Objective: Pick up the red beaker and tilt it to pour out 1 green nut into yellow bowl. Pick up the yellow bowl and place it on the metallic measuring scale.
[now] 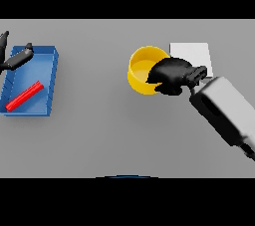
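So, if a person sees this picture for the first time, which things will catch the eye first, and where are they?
First the yellow bowl, right of centre on the grey table, with the right robot hand curled over its right rim. Just behind that hand lies the pale square scale. At far left, a blue tray holds a red beaker lying on its side, with the left robot hand at the tray's far corner.

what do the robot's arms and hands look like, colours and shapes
The right hand is dark, nearly black, with a rounded bulky palm and a short dark wrist piece. Behind it the right forearm is a boxy light grey shell with darker grey edging. The left hand is equally dark, with slim fingers; its arm is out of view. No cables or markings show.
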You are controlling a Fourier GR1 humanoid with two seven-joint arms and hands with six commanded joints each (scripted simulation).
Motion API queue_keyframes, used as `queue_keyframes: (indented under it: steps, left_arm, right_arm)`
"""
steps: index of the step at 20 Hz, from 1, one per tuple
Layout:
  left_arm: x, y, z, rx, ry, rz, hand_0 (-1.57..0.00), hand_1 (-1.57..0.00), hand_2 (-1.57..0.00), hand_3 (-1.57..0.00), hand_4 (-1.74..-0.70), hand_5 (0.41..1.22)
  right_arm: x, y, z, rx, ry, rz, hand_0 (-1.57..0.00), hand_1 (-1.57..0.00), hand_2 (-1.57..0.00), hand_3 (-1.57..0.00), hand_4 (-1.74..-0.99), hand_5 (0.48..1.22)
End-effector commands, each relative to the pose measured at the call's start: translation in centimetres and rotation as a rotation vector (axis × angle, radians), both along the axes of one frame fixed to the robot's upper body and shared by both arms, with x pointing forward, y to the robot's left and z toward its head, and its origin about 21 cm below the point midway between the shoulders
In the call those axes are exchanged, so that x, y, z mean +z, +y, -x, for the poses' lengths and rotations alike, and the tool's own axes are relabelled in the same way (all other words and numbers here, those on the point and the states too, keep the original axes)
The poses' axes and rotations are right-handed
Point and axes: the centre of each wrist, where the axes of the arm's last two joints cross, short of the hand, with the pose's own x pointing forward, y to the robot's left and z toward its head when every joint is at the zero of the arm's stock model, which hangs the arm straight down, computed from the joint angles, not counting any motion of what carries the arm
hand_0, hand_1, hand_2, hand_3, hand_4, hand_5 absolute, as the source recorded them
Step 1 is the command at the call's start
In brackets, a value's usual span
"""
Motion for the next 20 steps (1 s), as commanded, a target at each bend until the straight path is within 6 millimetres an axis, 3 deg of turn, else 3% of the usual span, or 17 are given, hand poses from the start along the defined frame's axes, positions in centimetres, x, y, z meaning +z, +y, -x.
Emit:
queue_keyframes:
  steps: [1,5,8,17,20]
  left_arm:
    - [0.1,0.0,0.0,-0.002,-0.002,-0.009,0.0,0.0,0.0,0.0,-0.8,0.723]
    - [0.2,0.3,0.4,0.006,-0.011,-0.009,0.0,0.0,0.0,0.0,-0.81,0.741]
    - [0.4,-0.4,0.6,0.007,-0.007,-0.015,0.0,0.0,0.0,0.0,-0.8,0.734]
    - [0.9,-0.3,1.0,0.031,0.012,-0.022,0.0,0.0,0.0,0.0,-0.83,0.774]
    - [0.8,-0.3,0.9,0.049,0.019,-0.028,0.0,0.0,0.0,0.0,-0.82,0.763]
  right_arm:
    - [0.5,-0.4,-0.1,0.009,-0.016,-0.001,-1.57,-1.57,-1.56,-1.24,-1.719,1.22]
    - [2.3,-2.3,-1.2,-0.038,-0.095,0.009,-1.57,-1.57,-1.57,-1.33,-1.72,1.221]
    - [2.6,-4.3,-2.8,-0.12,-0.142,0.016,-1.57,-1.57,-1.57,-1.26,-1.719,1.221]
    - [0.3,-9.4,-6.3,-0.311,-0.128,0.005,-1.57,-1.57,-1.57,-1.17,-1.72,1.221]
    - [-0.8,-10.6,-7.2,-0.363,-0.112,0.017,-1.57,-1.57,-1.57,-1.23,-1.722,1.221]
